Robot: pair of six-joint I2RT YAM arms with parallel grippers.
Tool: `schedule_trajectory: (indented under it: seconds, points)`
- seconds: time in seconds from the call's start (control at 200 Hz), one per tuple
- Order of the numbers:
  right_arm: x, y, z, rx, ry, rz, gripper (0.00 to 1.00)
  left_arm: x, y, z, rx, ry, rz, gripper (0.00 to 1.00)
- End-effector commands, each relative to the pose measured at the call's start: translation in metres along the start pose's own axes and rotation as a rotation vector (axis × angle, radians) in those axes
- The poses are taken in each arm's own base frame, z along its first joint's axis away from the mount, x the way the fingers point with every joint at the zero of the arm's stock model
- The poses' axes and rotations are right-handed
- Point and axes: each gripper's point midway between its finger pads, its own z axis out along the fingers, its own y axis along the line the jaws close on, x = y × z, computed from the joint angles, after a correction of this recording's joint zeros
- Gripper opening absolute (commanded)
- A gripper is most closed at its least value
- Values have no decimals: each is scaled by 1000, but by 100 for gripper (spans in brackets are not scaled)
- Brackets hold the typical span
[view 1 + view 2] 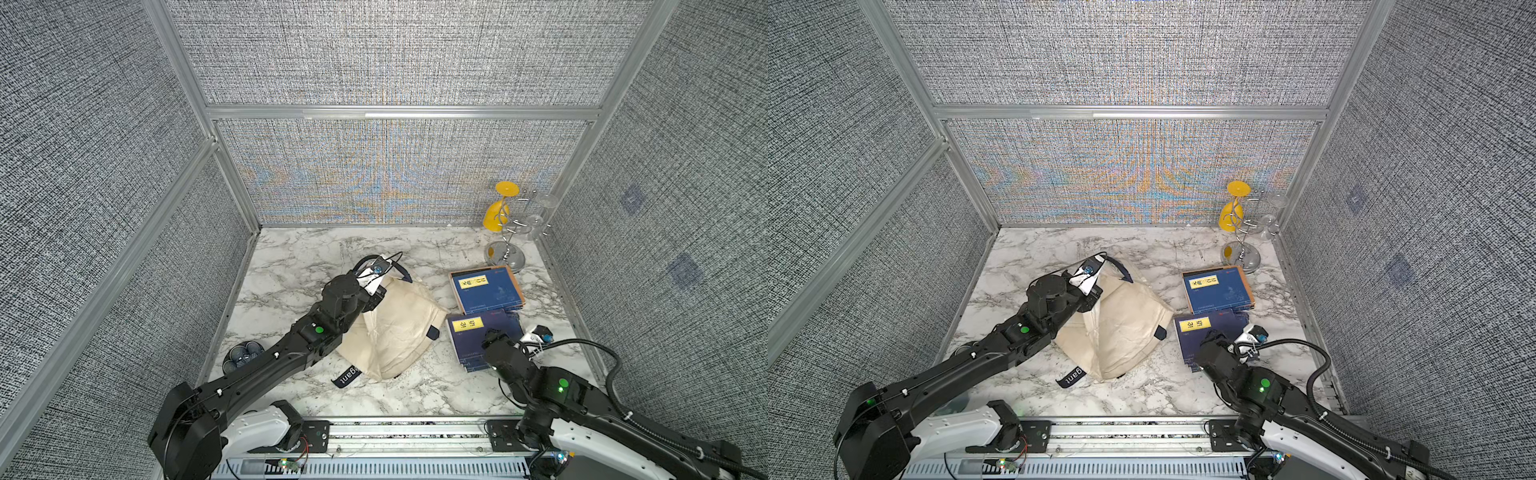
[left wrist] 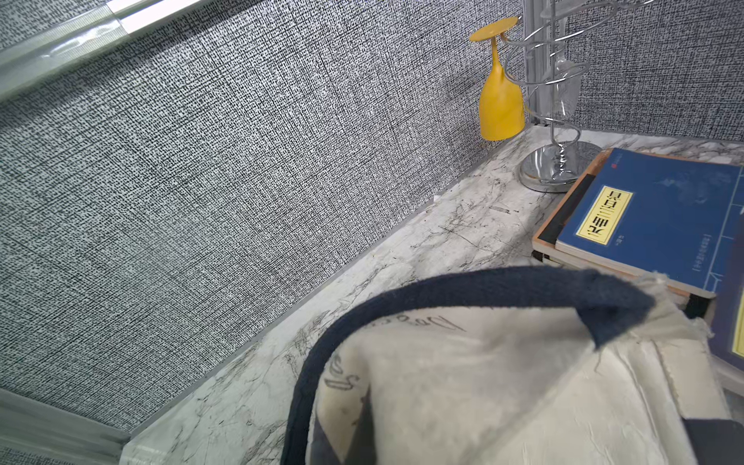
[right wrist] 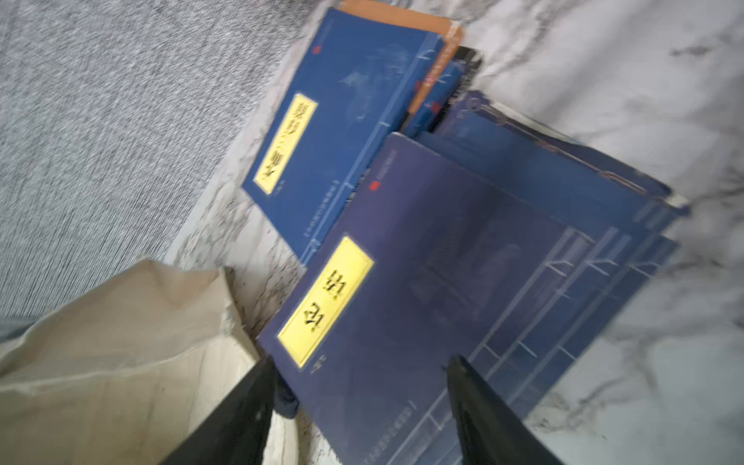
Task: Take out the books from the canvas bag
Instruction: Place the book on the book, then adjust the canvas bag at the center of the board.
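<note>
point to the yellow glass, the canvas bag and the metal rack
yellow glass (image 1: pixel 494 220): a top view, its bowl
canvas bag (image 1: pixel 399 328): a top view, cream panel
metal rack (image 1: pixel 513 256): a top view, round base

Bag: there was one bag (image 1: pixel 399 332)
Books: the books lay in two piles; the near pile (image 1: pixel 469 345) showed at least three, the far pile (image 1: pixel 486 291) at least two, exact total unclear
Rack: one wire rack (image 1: pixel 505 257)
Glasses: one yellow glass (image 1: pixel 494 218), at least one clear glass (image 1: pixel 542 216)
Dish: one blue dish (image 1: pixel 243 355)
</note>
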Motion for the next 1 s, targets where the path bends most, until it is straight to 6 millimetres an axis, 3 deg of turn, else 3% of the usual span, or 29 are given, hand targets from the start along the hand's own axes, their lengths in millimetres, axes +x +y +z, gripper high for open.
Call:
schedule_trajectory:
  seconds: [0.0, 0.175, 0.245, 0.46, 0.71, 0.995]
  points:
    - [6, 67, -6, -286, 16, -240, 71, -5, 6, 0, -28, -14, -12, 0]
    - [39, 96, -4, -399, 154, -300, 71, -4, 8, 1, -46, -15, -14, 0]
    - [69, 101, 4, -399, 266, -333, 71, -6, 8, 1, -46, -29, -17, 0]
    - [126, 102, 25, -372, 425, -291, 69, -14, 12, -6, -56, -81, -34, 0]
    - [160, 99, 40, -328, 449, -293, 66, -21, 13, -11, -53, -116, -49, 0]
    - [171, 74, 54, -224, 445, -243, 66, -28, 18, -18, -72, -152, -56, 0]
